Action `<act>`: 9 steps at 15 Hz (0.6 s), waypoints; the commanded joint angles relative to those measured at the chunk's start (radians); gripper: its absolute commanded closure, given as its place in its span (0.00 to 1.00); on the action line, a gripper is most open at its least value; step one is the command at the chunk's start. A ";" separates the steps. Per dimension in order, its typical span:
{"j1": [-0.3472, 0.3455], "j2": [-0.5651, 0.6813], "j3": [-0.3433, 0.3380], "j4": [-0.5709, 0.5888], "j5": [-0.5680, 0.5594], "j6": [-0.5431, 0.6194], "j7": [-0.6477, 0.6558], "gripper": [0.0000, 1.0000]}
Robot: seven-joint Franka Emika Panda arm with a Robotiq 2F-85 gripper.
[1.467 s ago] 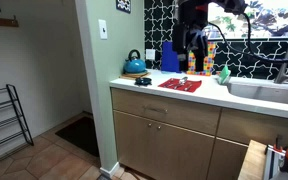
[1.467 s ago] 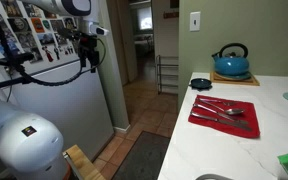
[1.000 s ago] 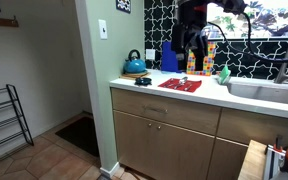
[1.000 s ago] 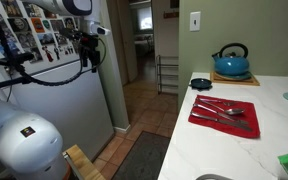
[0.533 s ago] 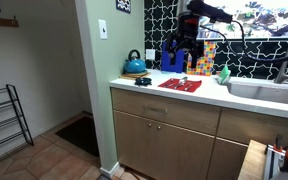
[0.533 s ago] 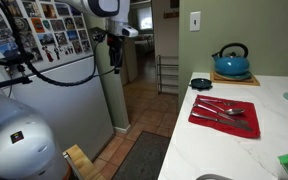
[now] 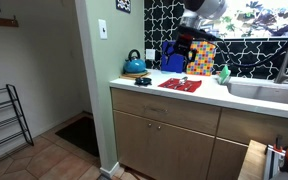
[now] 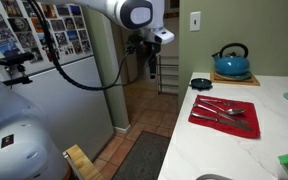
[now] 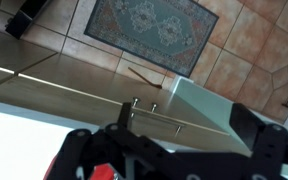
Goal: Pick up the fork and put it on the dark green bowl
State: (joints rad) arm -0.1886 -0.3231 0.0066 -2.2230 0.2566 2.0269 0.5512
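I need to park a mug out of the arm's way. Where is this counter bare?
The white counter is bare between the red mat and the sink. It is crowded at the wall end: the dark green bowl and teal kettle sit just past the mat, and cutlery covers the mat.

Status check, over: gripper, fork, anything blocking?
Gripper open, empty, raised off the counter. Fork lying on red mat. Dark green bowl beside mat; nothing seen blocking.
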 commanded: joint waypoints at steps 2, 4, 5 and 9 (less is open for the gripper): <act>-0.045 0.117 -0.021 0.039 -0.121 0.175 0.187 0.00; -0.061 0.161 -0.034 0.055 -0.198 0.234 0.289 0.00; -0.068 0.183 -0.042 0.068 -0.236 0.252 0.343 0.00; -0.071 0.262 -0.073 0.112 -0.402 0.333 0.554 0.00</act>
State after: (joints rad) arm -0.2619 -0.1227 -0.0491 -2.1534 -0.0410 2.3244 0.9674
